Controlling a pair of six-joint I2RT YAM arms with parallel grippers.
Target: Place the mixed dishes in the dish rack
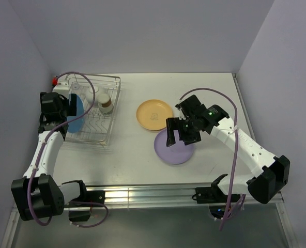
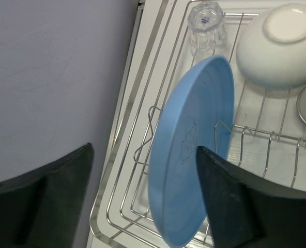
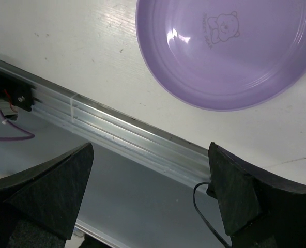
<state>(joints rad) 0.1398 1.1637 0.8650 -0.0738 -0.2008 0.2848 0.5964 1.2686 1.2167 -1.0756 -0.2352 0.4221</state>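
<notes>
Straddling the blue plate (image 2: 189, 155) in the dish rack (image 1: 100, 124), the left gripper (image 2: 142, 150) gapes empty. The right gripper (image 3: 150, 147) gapes empty above the purple plate (image 3: 230, 51).

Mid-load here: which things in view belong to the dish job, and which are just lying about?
Job: dish rack, blue plate, white bowl, cream cup, clear glass, purple plate, yellow-orange plate.
Lying about: aluminium rail along the table edge.
</notes>
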